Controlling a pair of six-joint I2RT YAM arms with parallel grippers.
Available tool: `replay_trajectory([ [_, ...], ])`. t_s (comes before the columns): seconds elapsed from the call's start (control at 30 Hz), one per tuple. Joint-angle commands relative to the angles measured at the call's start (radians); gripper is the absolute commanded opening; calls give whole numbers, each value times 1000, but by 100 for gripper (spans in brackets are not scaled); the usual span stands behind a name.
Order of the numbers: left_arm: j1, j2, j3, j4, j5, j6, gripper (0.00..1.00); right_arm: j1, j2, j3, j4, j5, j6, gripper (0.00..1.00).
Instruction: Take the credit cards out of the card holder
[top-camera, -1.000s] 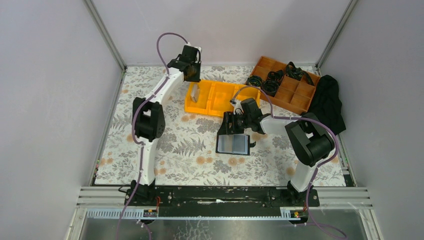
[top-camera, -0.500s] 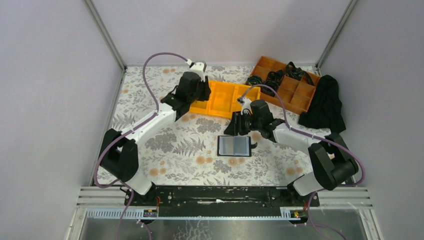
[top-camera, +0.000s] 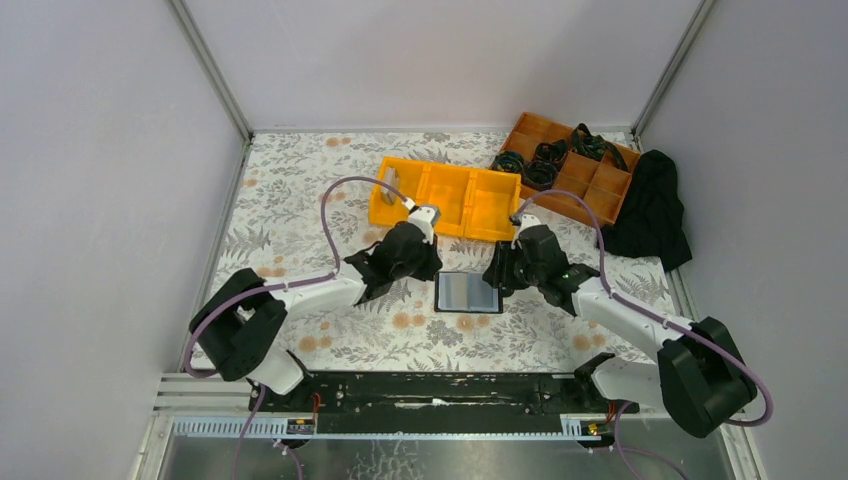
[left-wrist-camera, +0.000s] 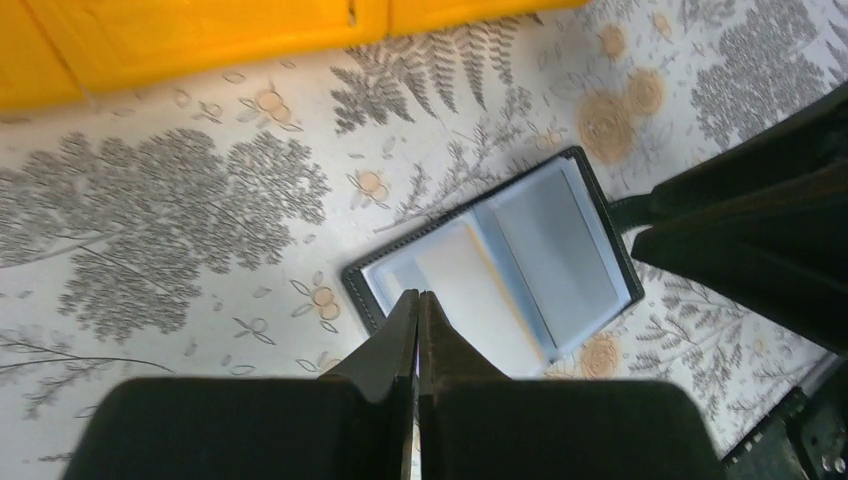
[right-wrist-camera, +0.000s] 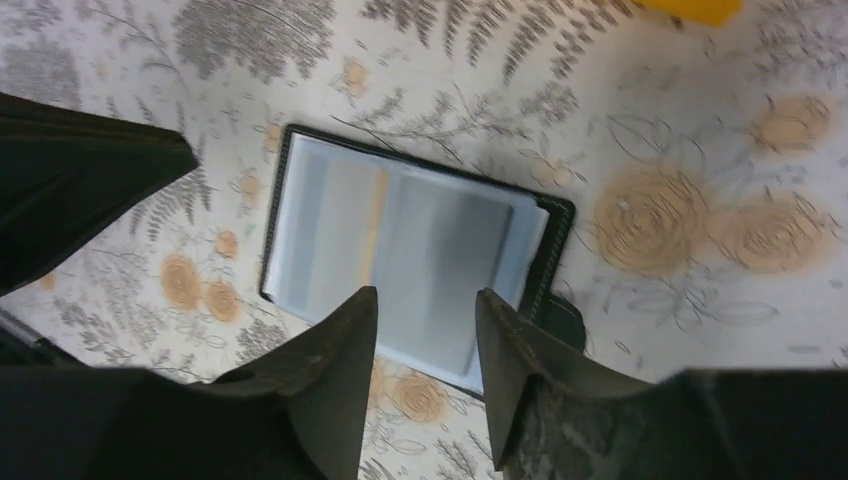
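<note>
The card holder (top-camera: 468, 292) lies open and flat on the floral table between both arms. Its clear sleeves show a tan card (left-wrist-camera: 462, 285) on one page and a pale grey card (left-wrist-camera: 555, 245) on the other. My left gripper (left-wrist-camera: 418, 294) is shut with nothing between its fingers, its tips by the holder's far-left corner. My right gripper (right-wrist-camera: 427, 296) stands open and empty above the holder's (right-wrist-camera: 410, 245) other side. In the top view the left gripper (top-camera: 432, 272) is at the holder's left edge and the right gripper (top-camera: 497, 275) at its right edge.
A yellow three-compartment bin (top-camera: 445, 190) stands behind the holder, with a pale card (top-camera: 388, 196) in its left compartment. An orange divided tray (top-camera: 580, 185) with black cables sits at the back right, beside a black cloth (top-camera: 655, 210).
My left arm swung from the yellow bin down to the holder's left edge and its gripper shut. My right gripper shifted to the holder's right side and its jaws narrowed.
</note>
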Motion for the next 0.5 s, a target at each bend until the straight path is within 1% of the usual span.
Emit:
replay_trajectory([
  [0.0, -37, 16, -23, 115, 64, -56, 0, 6, -53, -66, -17, 115, 77, 49],
  [0.07, -45, 38, -27, 112, 66, -64, 0, 6, -64, -104, 22, 101, 111, 46],
  [0.1, -46, 55, -27, 109, 67, -67, 0, 7, -64, -119, 37, 98, 121, 42],
  [0.2, -48, 95, -21, 90, 72, -77, 0, 7, -55, -147, 78, 88, 140, 25],
  [0.3, -49, 129, -15, 77, 82, -85, 0, 6, -43, -159, 111, 59, 145, 12],
  [0.43, -48, 172, -11, 57, 82, -99, 0, 7, -50, -157, 124, 26, 141, 1],
  [0.47, -50, 180, -15, 63, 85, -99, 0, 8, -60, -157, 121, 24, 139, 0],
])
